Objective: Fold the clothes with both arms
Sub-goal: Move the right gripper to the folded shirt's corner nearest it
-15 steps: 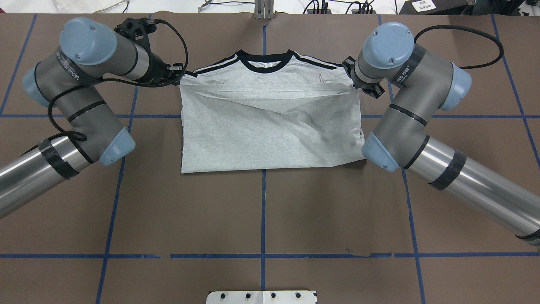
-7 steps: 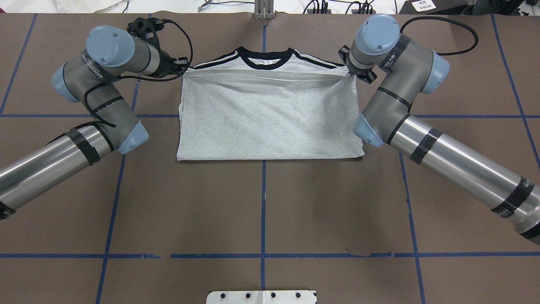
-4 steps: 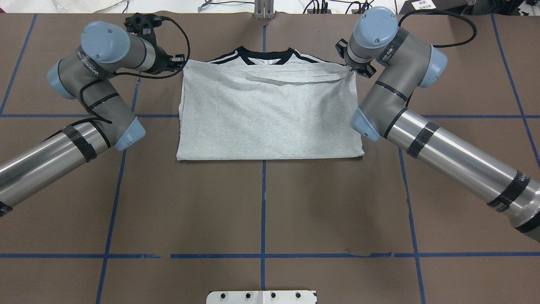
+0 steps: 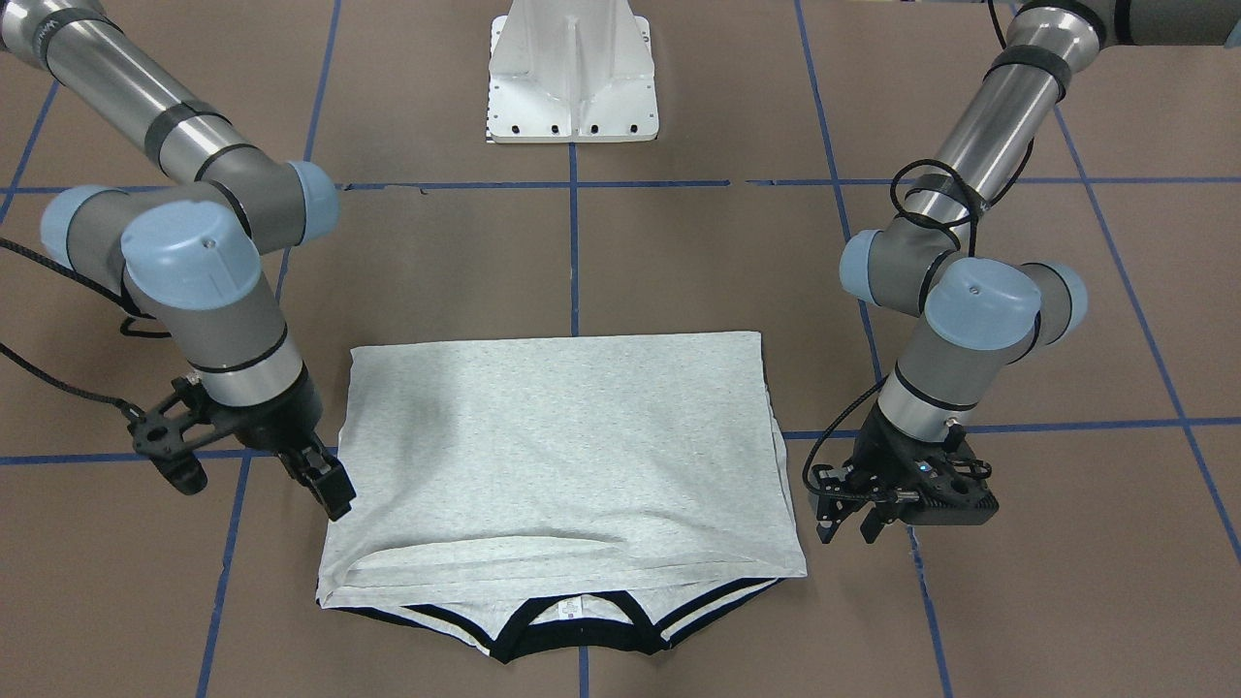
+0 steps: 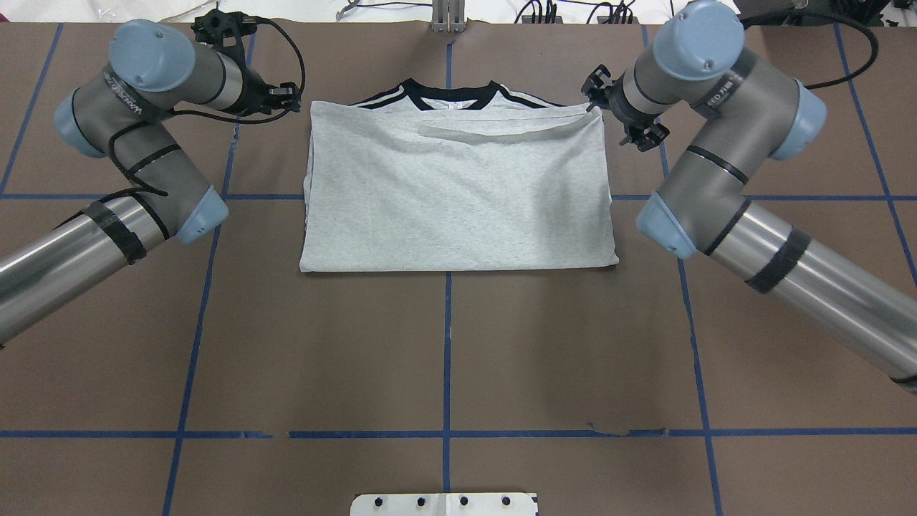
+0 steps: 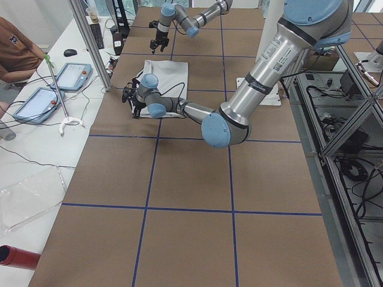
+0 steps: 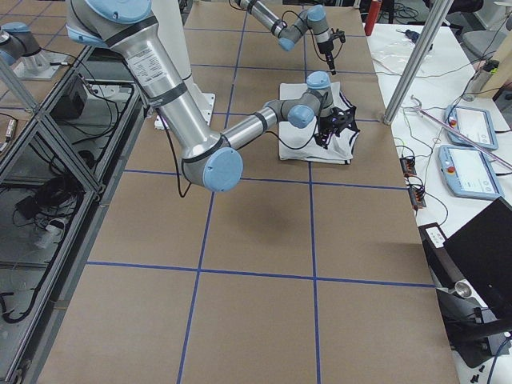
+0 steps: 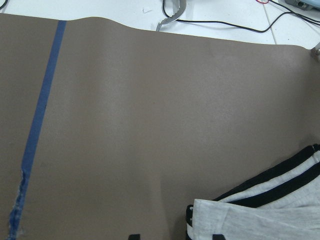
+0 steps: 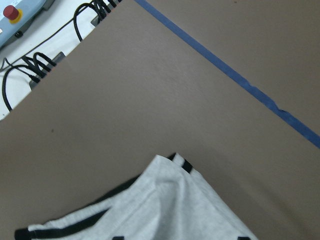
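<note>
Now on your table: a light grey T-shirt [image 5: 458, 201] lies flat on the brown table [image 5: 444, 358], on the half far from the robot's white pedestal [image 4: 572, 73].
Fold: you see the lower half doubled up over the chest, its edge stopping just short of the neck.
Showing past the fold: the black collar [image 5: 449, 93] and the black-and-white shoulder stripes [image 5: 376, 100], along the side away from the robot.
Position: the shirt straddles the middle blue tape line [image 5: 447, 344], its folded edge square to it.
Your left gripper [image 4: 845, 528]: it hangs low just beside the shirt's collar-end corner, clear of the cloth, jaws parted and holding nothing; the wrist view shows both black tips spread, the striped corner between and beyond them.
Your right gripper [image 4: 325, 485]: it sits at the opposite side, hard by the shirt's edge near the collar end, jaws likewise spread with nothing pinched; whether a finger touches the cloth, you cannot tell.
Arms: the left arm [image 4: 970, 301] and right arm [image 4: 194, 271] flank the shirt, elbows bent, wrists pointing down.
</note>
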Motion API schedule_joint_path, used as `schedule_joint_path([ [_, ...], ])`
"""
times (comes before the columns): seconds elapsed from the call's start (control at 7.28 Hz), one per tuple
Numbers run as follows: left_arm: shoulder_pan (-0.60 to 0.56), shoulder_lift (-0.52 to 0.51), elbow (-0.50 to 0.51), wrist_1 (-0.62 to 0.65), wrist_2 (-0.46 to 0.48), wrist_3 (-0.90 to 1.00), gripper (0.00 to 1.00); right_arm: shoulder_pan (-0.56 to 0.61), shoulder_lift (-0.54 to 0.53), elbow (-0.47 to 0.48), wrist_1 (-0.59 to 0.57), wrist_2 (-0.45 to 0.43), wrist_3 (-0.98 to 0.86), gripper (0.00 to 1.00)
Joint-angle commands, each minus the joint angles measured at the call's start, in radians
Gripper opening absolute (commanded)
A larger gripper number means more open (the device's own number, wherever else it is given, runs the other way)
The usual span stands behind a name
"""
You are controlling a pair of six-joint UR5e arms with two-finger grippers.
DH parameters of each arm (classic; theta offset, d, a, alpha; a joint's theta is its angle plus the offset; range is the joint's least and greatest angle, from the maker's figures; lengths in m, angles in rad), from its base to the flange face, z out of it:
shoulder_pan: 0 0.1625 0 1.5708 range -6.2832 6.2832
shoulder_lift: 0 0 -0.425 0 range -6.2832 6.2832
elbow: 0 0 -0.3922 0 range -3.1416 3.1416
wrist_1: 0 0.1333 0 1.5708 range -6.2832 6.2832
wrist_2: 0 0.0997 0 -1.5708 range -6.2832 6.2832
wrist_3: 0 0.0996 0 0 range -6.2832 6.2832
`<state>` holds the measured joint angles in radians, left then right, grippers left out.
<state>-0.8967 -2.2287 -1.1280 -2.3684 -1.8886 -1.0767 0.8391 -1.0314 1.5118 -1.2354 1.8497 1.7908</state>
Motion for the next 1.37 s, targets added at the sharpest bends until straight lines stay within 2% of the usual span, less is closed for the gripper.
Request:
schedule_joint_path([
  [0.0, -0.011, 0.021, -0.001, 0.000, -0.093, 0.000, 0.58, -0.079, -0.154, 0.169, 0.005, 0.005, 0.124, 0.91],
  [0.27, -0.010, 0.026, -0.004, 0.003, -0.095, 0.000, 0.58, -0.170, -0.174, 0.171, 0.013, -0.029, 0.168, 0.92],
  [0.82, -0.010, 0.027, -0.004, 0.006, -0.095, 0.000, 0.58, -0.210, -0.230, 0.168, 0.074, -0.053, 0.176, 0.91],
  [1.1, -0.010, 0.026, -0.010, 0.011, -0.093, 0.000, 0.58, -0.215, -0.233, 0.166, 0.074, -0.053, 0.199, 0.73],
  [1.24, -0.010, 0.026, -0.010, 0.011, -0.093, 0.000, 0.58, -0.218, -0.239, 0.166, 0.076, -0.053, 0.205, 0.60],
])
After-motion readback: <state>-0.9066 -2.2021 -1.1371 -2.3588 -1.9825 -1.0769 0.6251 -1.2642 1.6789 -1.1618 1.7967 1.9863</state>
